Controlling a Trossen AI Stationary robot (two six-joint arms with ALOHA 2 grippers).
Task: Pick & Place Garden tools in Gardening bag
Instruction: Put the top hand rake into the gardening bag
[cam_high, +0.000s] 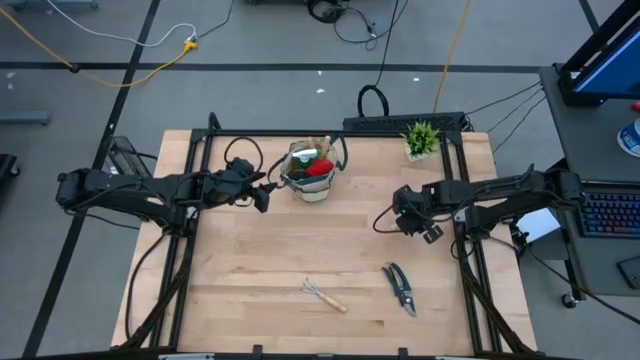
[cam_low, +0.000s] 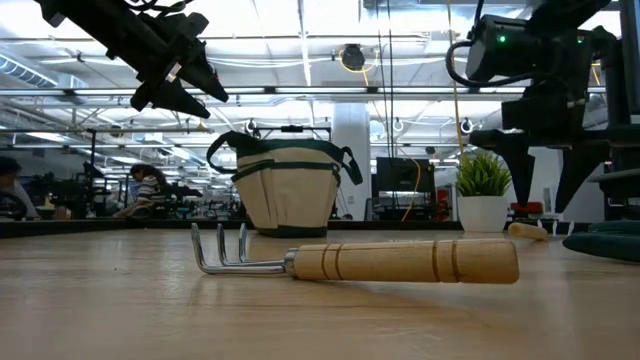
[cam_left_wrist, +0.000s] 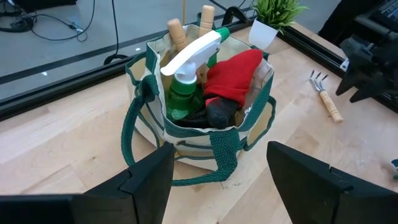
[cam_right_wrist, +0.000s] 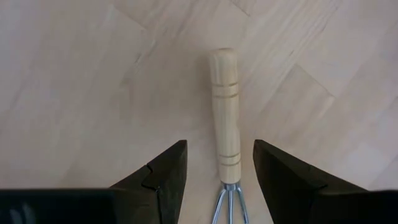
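High view: gardening bag (cam_high: 312, 172) stood at the table's (cam_high: 260, 270) far middle, red glove (cam_high: 320, 168) and green spray bottle (cam_high: 303, 160) inside. Left gripper (cam_high: 262, 192) was just beside the bag on its left, not touching. Right gripper (cam_high: 426, 226) hung over the right side, well apart from the bag. Rake (cam_high: 325, 295) and pruning shears (cam_high: 402, 288) lay on the near boards, apart from each other; potted plant (cam_high: 421, 138) in the far right corner. Low view: rake (cam_low: 360, 262) lay flat in front, tines left; bag (cam_low: 290, 190) upright behind it; both grippers were raised off the table. Left wrist view: left fingers (cam_left_wrist: 149, 180) were spread wide and empty, aimed at the bag (cam_left_wrist: 249, 124); two wooden handles (cam_left_wrist: 177, 28) stuck out beside the bottle (cam_left_wrist: 186, 68) and glove (cam_left_wrist: 233, 74). Right wrist view: right fingers (cam_right_wrist: 165, 171) were apart, holding nothing; a small fork's handle (cam_right_wrist: 225, 109) lay on the wood, showing in the gap between them.
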